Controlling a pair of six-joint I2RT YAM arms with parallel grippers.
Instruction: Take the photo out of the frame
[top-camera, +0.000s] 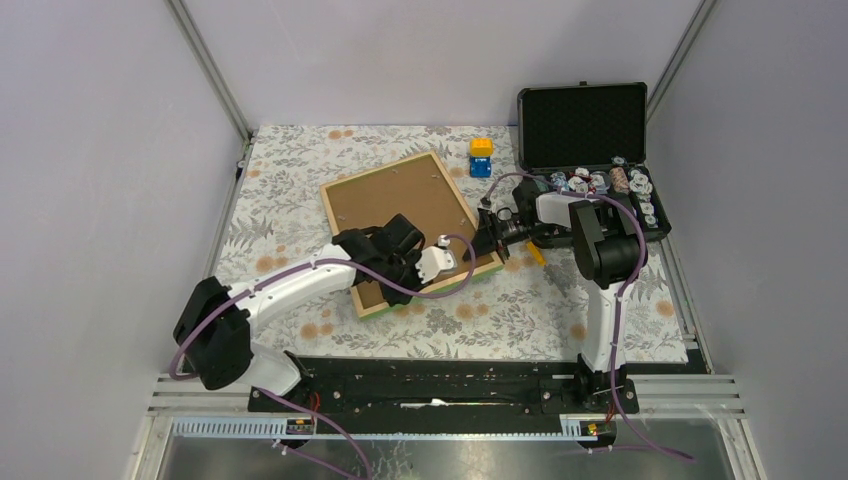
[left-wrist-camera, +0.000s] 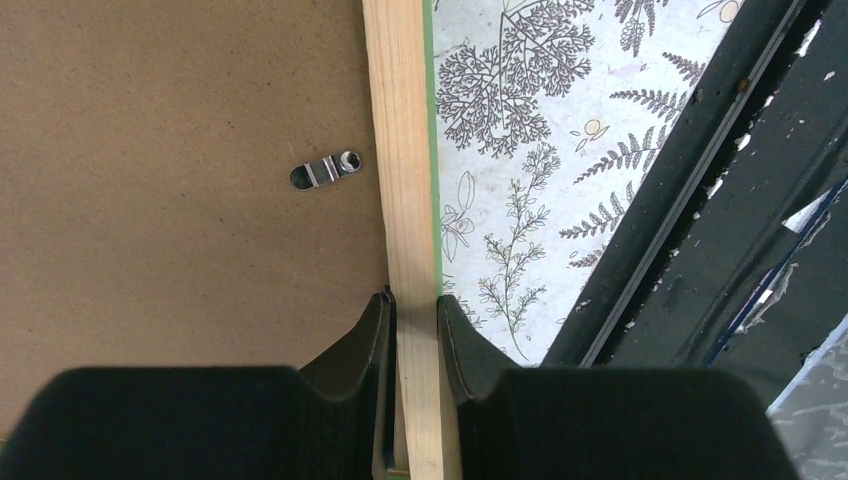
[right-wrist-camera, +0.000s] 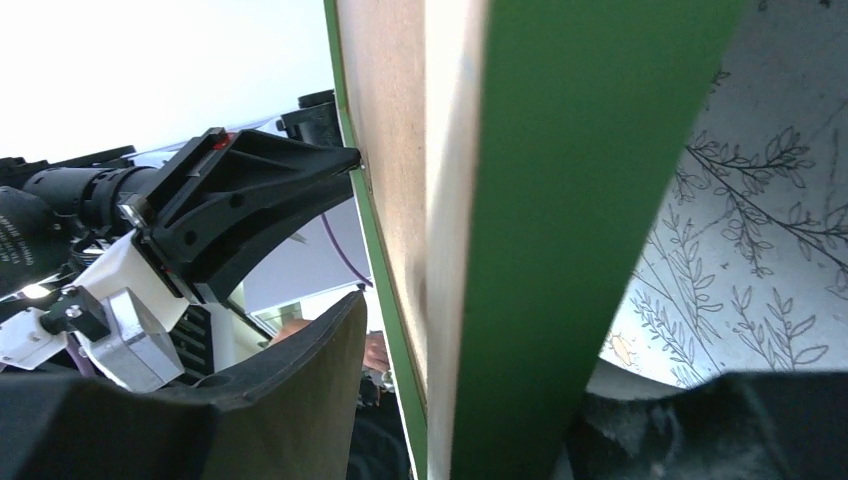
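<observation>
The frame (top-camera: 400, 205) lies back-up on the floral cloth, showing its brown board and light wood rim. The photo is hidden under that board. My left gripper (top-camera: 441, 262) is shut on the frame's wood rim (left-wrist-camera: 412, 180) at the near right side, one finger on the board side and one on the outer side. A small metal clip (left-wrist-camera: 327, 170) sits on the board next to the rim. My right gripper (top-camera: 492, 233) straddles the frame's right edge (right-wrist-camera: 520, 200). Its jaws are open, with a gap between the board-side finger (right-wrist-camera: 300, 400) and the frame.
An open black case (top-camera: 585, 150) holding several small rolls stands at the back right. A yellow-and-blue block (top-camera: 481, 157) sits behind the frame. The black base rail (left-wrist-camera: 700, 180) runs along the table's near edge.
</observation>
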